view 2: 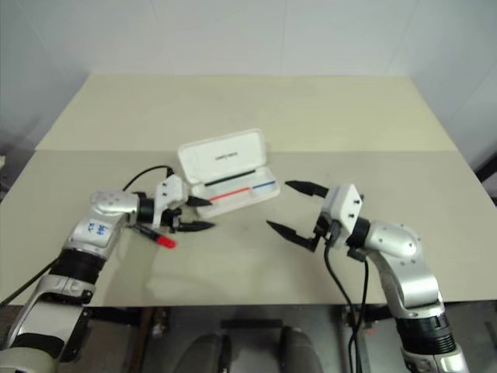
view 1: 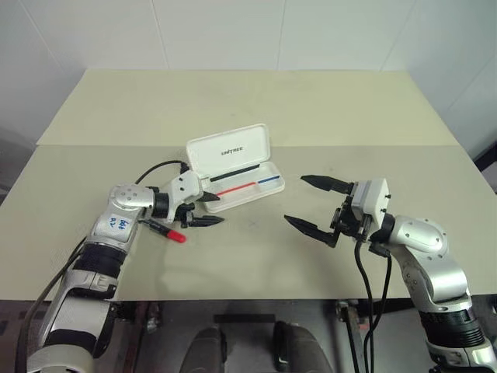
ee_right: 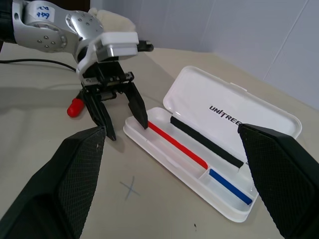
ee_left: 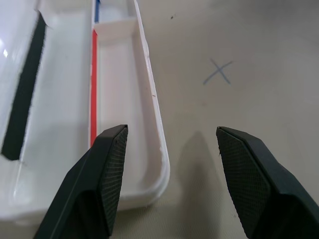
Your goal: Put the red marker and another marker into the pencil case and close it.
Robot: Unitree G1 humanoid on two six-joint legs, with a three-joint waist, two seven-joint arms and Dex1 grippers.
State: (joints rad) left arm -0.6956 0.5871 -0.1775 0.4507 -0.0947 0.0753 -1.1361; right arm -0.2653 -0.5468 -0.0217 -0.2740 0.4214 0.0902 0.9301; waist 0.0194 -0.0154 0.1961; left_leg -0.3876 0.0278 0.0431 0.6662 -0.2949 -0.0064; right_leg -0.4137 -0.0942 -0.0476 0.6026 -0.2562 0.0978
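Pencil case [view 1: 237, 167] open on beige table [view 1: 311, 109]; white walls [view 1: 233, 31]; both fingers wide, apparently empty.

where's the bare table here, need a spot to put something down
The widest free patch is the far half of the table, beyond the open pencil case. There is also a bare strip between the left gripper and the right gripper, around a pen-drawn cross. It is crowded at the case's left end, where the left gripper and the red marker sit close together.
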